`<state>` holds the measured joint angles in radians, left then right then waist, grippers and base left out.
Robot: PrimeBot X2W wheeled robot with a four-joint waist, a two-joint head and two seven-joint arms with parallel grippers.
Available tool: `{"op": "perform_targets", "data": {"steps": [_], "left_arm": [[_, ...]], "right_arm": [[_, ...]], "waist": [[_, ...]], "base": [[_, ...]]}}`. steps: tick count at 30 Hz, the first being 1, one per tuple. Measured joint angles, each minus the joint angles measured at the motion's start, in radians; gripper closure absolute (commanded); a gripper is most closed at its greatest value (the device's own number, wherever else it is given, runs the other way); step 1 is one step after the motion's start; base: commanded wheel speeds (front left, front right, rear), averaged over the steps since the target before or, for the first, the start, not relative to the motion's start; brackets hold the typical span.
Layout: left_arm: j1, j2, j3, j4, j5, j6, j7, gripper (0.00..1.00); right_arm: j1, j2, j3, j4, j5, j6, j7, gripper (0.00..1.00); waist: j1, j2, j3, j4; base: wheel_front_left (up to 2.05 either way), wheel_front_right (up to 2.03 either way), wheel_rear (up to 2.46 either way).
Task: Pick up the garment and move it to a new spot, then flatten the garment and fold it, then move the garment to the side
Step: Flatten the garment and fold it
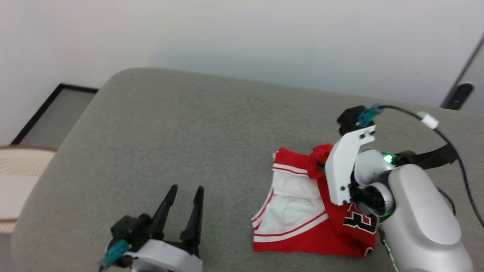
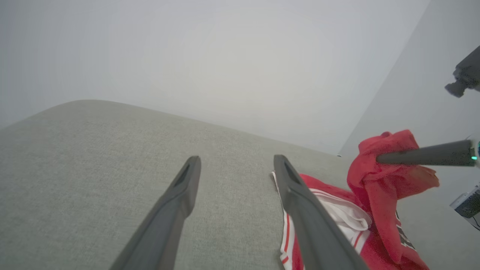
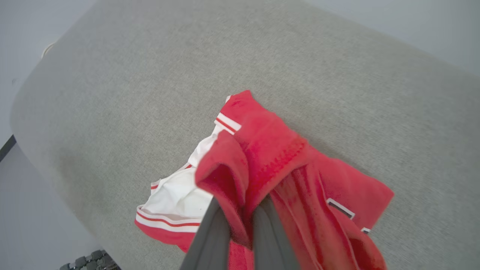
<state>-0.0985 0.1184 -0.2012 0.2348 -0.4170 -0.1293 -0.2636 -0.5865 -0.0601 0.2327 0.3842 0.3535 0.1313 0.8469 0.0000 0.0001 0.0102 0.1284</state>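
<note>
Right gripper [image 3: 240,221] is clamped on a bunched red fold of the garment [image 3: 300,180], and that fold is pulled up off the surface. The rest of the garment [image 1: 298,211] lies on the right part of the grey padded surface [image 1: 181,128], near the front edge, with the white inner fabric and striped trim facing up.

Left gripper [image 1: 187,189] is spread wide and holds nothing. It sits over bare padding, well left of the garment.

Around: plain pale wall [image 1: 242,34] behind. A black cable [image 1: 446,139] runs off my right wrist. There's a dark-framed floor panel [image 1: 56,113] and a beige woven thing [image 1: 19,170] at far left, cut by the frame edge.

Occlusion: my white wrist bracket [image 1: 342,170] and forearm cover the grip point and the garment's right edge in the head view. The number print [image 1: 359,223] is only partly readable. My right fingertips are buried in fabric in the right wrist view. In the left wrist view one of my left fingers [image 2: 307,210] overlaps the garment's edge, and I can't tell if they touch.
</note>
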Motion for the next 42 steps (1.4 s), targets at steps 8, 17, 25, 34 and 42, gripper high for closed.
{"op": "perform_targets", "data": {"steps": [8, 17, 25, 34, 42], "left_arm": [[-0.062, -0.020, -0.043, 0.017, -0.016, 0.000, 0.000, 0.00], [-0.110, -0.041, -0.079, 0.041, -0.030, 0.000, 0.000, 0.00], [-0.100, -0.031, -0.071, 0.061, -0.033, 0.000, 0.000, 0.00], [-0.022, 0.008, -0.031, 0.056, -0.031, 0.000, 0.000, 0.00], [0.024, 0.024, -0.008, 0.031, -0.026, 0.000, 0.000, 0.00]], "right_arm": [[-0.041, 0.008, 0.076, 0.171, -0.052, 0.000, -0.071, 1.00], [-0.105, 0.010, 0.148, 0.400, -0.082, 0.000, -0.156, 1.00], [-0.173, 0.007, 0.229, 0.499, 0.011, 0.000, -0.188, 0.00], [-0.212, 0.009, 0.350, 0.415, 0.200, 0.000, -0.146, 0.00], [-0.204, 0.008, 0.383, 0.260, 0.300, 0.000, -0.234, 0.00]], "waist": [[0.0000, 0.0000, 0.048, 0.083], [0.0000, 0.0000, 0.108, 0.152], [0.0000, 0.0000, 0.096, 0.168], [0.0000, 0.0000, 0.022, 0.113], [0.0000, 0.0000, -0.026, 0.033]], "base": [[0.00, 0.00, 0.00], [0.00, 0.00, 0.00], [0.00, 0.00, 0.00], [0.00, 0.00, 0.00], [0.00, 0.00, 0.00]]}}
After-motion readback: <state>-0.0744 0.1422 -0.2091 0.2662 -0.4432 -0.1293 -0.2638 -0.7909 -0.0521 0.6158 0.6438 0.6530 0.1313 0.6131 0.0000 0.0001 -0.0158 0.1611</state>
